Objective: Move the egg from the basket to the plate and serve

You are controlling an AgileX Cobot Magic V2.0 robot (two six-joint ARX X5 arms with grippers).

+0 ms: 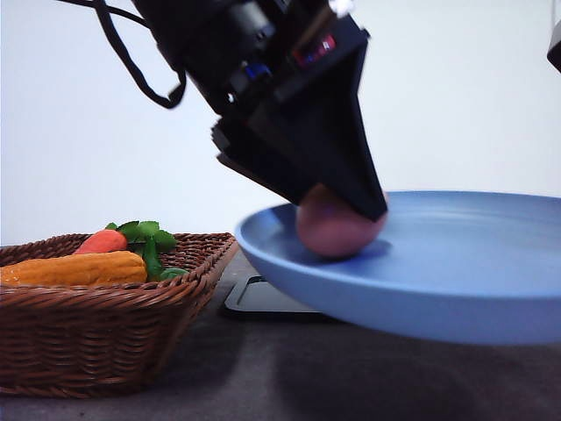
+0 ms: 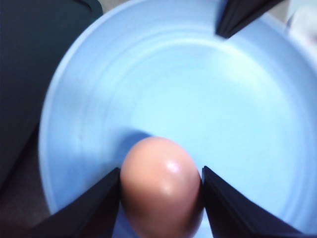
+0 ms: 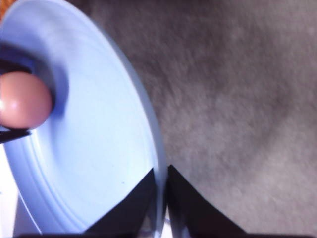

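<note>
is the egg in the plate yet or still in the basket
In the plate. The egg sits low inside the blue plate, gripped between the left hand's fingers. The basket holds just a carrot and corn.

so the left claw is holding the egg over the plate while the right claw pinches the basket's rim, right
Not quite. The right claw pinches the rim of the plate, not the basket; the right wrist view shows its fingers closed on the blue edge. The left claw does hold the egg over the plate.
</note>
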